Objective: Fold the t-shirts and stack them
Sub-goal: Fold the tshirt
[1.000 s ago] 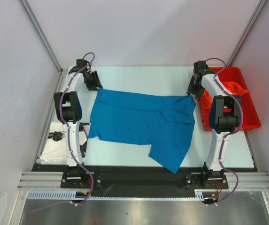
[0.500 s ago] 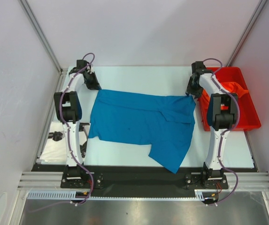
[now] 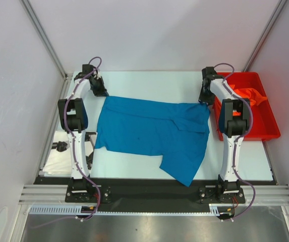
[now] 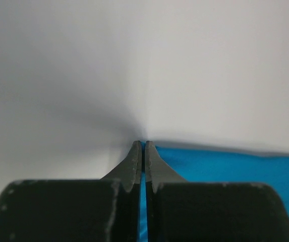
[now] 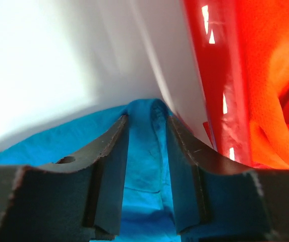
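Observation:
The bright blue t-shirt (image 3: 152, 133) lies spread on the white table, with one part hanging toward the near edge. My left gripper (image 3: 104, 93) is at its far left corner, shut on a thin edge of the blue cloth (image 4: 235, 166) that shows between the fingertips of that gripper (image 4: 143, 144). My right gripper (image 3: 204, 100) is at the far right corner. In the right wrist view this gripper (image 5: 147, 118) is open, its jaws standing either side of a bunched blue corner (image 5: 144, 166). The orange t-shirt (image 3: 247, 96) lies crumpled in the bin. The white blotched t-shirt (image 3: 58, 151) lies at the left.
The rigid red plastic bin (image 3: 270, 135) stands at the table's right side, close beside my right gripper; its wall (image 5: 215, 75) fills the right of the right wrist view. White enclosure walls stand behind and to both sides.
My right arm's wrist has shifted a little to the left and toward the far side. The blue t-shirt and my left arm have not moved.

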Action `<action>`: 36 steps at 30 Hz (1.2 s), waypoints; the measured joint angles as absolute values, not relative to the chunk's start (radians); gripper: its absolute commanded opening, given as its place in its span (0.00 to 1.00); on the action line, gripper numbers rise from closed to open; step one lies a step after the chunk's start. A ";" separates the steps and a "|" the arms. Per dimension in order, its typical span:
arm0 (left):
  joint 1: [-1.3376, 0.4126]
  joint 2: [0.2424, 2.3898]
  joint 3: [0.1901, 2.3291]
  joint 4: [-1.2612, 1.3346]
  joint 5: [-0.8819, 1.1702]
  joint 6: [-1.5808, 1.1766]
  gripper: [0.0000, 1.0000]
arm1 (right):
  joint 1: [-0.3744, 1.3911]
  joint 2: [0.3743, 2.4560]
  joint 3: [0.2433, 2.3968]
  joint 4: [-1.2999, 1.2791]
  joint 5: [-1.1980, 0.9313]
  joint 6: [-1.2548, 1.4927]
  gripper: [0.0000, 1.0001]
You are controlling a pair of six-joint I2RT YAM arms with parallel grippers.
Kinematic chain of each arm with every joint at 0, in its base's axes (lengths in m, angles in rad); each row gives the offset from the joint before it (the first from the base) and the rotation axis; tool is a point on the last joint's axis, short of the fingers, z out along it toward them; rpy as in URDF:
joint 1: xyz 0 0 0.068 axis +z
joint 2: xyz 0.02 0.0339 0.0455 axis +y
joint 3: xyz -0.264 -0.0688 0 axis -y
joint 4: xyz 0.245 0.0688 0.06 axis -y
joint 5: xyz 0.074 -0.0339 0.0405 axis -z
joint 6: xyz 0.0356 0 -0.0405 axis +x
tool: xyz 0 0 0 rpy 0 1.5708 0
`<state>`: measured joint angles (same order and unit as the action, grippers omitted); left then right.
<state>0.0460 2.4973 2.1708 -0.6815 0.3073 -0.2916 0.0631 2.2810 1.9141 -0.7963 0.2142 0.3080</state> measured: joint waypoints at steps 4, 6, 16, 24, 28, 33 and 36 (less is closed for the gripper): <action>0.047 2.497 2.171 -0.678 0.314 -0.297 0.00 | 0.066 2.296 1.921 -0.798 0.240 0.307 0.18; 0.050 2.497 2.171 -0.673 0.314 -0.307 0.00 | 0.066 2.298 1.924 -0.802 0.262 0.300 0.00; 0.059 2.497 2.148 -0.632 0.279 -0.377 0.00 | 0.073 2.298 1.913 -0.782 0.363 0.306 0.00; 0.069 2.487 2.102 -0.549 0.285 -0.438 0.00 | 0.075 2.298 1.899 -0.679 0.366 0.305 0.00; 0.090 2.481 2.068 -0.473 0.311 -0.499 0.00 | 0.075 2.306 1.939 -0.612 0.357 0.305 0.00; 0.114 2.487 2.079 -0.416 0.329 -0.553 0.00 | 0.082 2.371 2.067 -0.493 0.332 0.294 0.00; 0.118 2.515 2.119 -0.383 0.346 -0.580 0.00 | 0.088 2.430 2.151 -0.436 0.322 0.271 0.00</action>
